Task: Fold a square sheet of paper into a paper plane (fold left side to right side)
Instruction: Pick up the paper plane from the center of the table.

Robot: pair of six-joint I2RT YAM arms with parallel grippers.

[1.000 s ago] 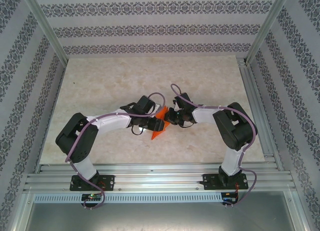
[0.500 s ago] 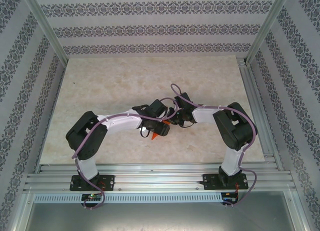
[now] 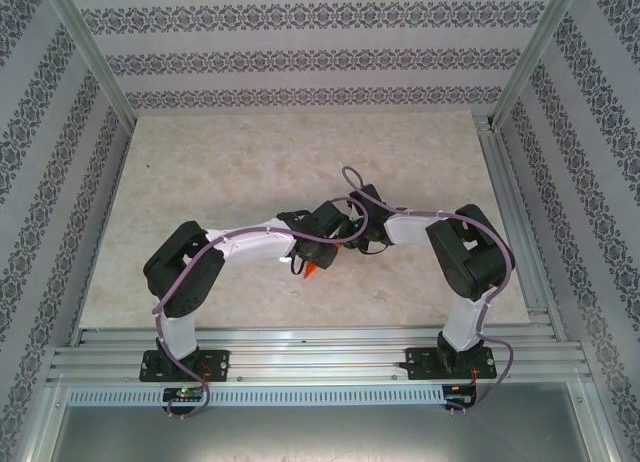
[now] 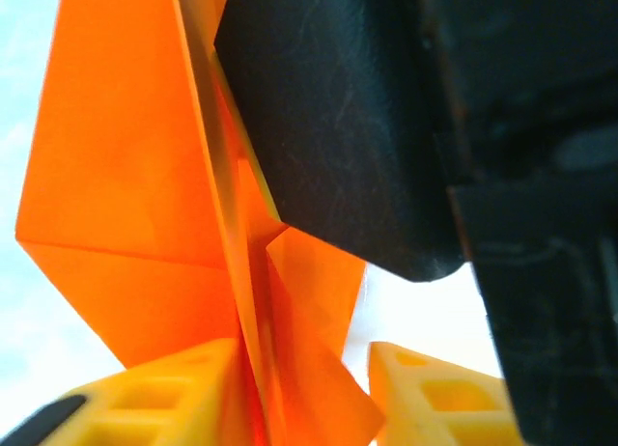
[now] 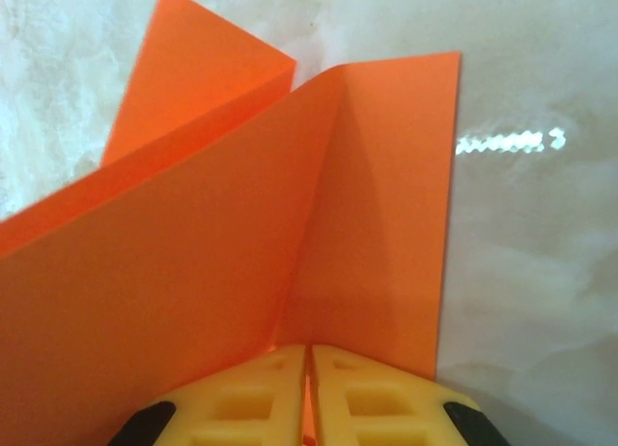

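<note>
Paper (image 3: 313, 270), bright orange and creased, is held over the middle of the table (image 3: 220, 172), long axis near to far, tip toward the near edge. The right gripper (image 5: 309, 354) pinches it. The left gripper (image 4: 301, 354) straddles it, fingers apart. Table edges lie well apart all round.

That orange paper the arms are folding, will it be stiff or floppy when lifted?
Probably floppy: the orange paper is a thin sheet folded along a crease at the right end effector. Likely light, and its creases may hold shape.
</note>
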